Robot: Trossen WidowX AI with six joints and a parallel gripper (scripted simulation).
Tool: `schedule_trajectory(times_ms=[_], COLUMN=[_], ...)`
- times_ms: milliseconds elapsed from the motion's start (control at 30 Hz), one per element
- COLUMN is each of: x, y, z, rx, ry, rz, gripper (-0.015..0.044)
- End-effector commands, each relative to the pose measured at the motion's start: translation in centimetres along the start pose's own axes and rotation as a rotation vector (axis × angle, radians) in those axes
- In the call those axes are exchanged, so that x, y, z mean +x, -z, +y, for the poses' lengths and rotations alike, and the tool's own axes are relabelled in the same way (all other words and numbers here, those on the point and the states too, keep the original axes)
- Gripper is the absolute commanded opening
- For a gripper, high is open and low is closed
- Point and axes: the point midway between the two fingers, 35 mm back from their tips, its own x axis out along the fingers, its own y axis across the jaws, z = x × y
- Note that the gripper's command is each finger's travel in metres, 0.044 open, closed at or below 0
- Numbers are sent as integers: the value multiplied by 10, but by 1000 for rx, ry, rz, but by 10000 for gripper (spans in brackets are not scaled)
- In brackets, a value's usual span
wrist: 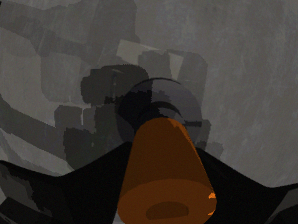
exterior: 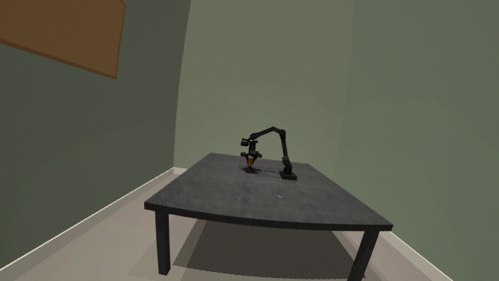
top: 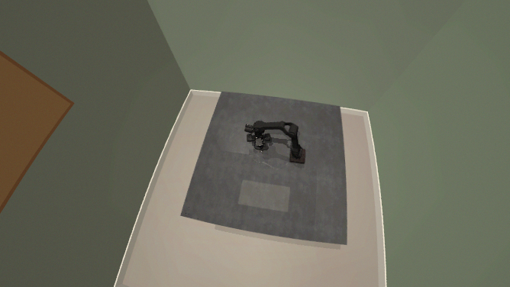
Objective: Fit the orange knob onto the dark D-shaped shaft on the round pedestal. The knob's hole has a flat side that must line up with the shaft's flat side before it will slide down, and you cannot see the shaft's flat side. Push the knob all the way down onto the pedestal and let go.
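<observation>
At the far left, a brown board (top: 30, 126) (exterior: 67, 37) is on the wall. Farther right, above the dark table (top: 317, 214) (exterior: 261, 205), the gripper (top: 259, 142) (exterior: 250, 163) (wrist: 162, 151) points down, its fingers clamped on the orange knob (exterior: 250, 161) (wrist: 162, 162). The knob is upright over the round pedestal (exterior: 249, 170) (wrist: 189, 102); I cannot tell whether its hole is on the shaft or how the flat sides line up. To the right, the black arm (top: 272, 125) (exterior: 284, 147) bends over and down to its reddish-dark base (top: 302, 161) (exterior: 293, 178) on the tabletop, with a green wall (top: 458, 153) (exterior: 429, 112) beyond the table's right side
</observation>
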Motion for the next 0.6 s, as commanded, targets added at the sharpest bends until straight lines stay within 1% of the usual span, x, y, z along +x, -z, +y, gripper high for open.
schedule_trajectory(times_ms=[0, 367, 567], x=[1, -5, -4], y=[1, 2, 1], z=[0, 0, -2], rx=[-4, -13, -203], ry=[1, 1, 1], rz=[1, 1, 1], gripper=[0, 0, 0])
